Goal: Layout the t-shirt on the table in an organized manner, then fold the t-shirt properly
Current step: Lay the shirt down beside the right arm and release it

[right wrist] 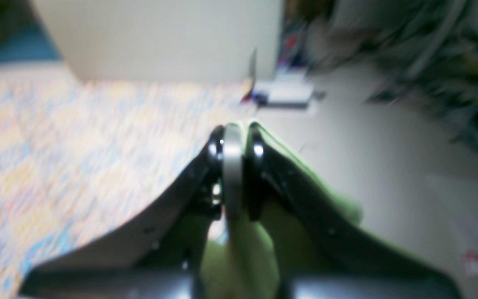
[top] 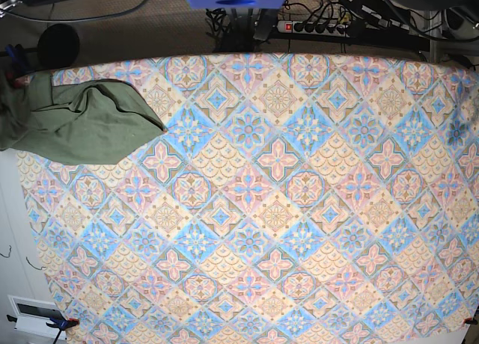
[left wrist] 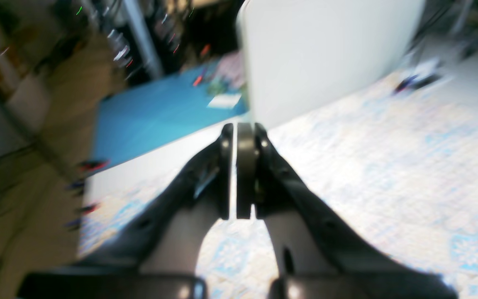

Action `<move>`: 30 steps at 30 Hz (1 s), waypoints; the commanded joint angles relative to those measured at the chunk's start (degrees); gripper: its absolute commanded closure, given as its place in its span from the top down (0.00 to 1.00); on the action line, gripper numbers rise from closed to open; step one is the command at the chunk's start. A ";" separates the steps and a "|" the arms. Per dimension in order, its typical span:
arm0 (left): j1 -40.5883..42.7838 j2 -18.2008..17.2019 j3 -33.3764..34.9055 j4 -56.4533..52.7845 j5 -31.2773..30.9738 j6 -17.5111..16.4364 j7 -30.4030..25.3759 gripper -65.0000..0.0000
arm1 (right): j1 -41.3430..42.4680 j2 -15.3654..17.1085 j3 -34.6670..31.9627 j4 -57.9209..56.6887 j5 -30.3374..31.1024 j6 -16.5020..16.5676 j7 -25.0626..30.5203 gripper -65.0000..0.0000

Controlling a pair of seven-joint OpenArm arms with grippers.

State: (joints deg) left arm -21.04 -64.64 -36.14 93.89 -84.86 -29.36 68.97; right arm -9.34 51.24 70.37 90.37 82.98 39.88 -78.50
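Closest to your right wrist camera, the right pincer [right wrist: 237, 174] has its jaws pressed together on a bunch of olive-green cloth, the t-shirt [right wrist: 239, 253], which spills out below and along the right side of the jaws. That view is blurred, so you cannot make out which part of the garment is caught.

Your left wrist view, also smeared, shows the left pincer [left wrist: 237, 174] with its jaws nearly touching, only a thin slit of light between them, and nothing in it. Below it lies the patterned surface [left wrist: 388, 166]. A small patch of green shows at the right edge of that frame, well apart from the jaws.

From the base view you see the t-shirt [top: 82, 123] lying crumpled at the far left corner of the surface [top: 284, 209], part of it running off the left edge of the frame. It is bunched into folds, not spread flat. Only parts of the arms appear in this view, at the top corners.
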 commanded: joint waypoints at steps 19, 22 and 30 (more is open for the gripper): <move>27.94 28.47 -4.17 7.08 -0.14 0.31 -5.37 0.00 | 7.37 -2.85 -19.95 15.96 2.02 0.12 1.80 0.01; 29.61 34.36 -3.64 10.86 0.42 0.31 -5.28 0.00 | 7.81 -2.94 -22.50 16.84 2.02 0.12 0.92 0.01; 30.66 44.55 0.84 12.62 9.47 0.31 -5.28 0.00 | 17.65 -7.77 -38.32 16.67 2.02 0.12 1.09 0.01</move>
State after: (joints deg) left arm 10.33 -19.22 -34.87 105.54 -73.63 -28.75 65.47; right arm 7.22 42.41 31.83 106.50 83.70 39.86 -79.50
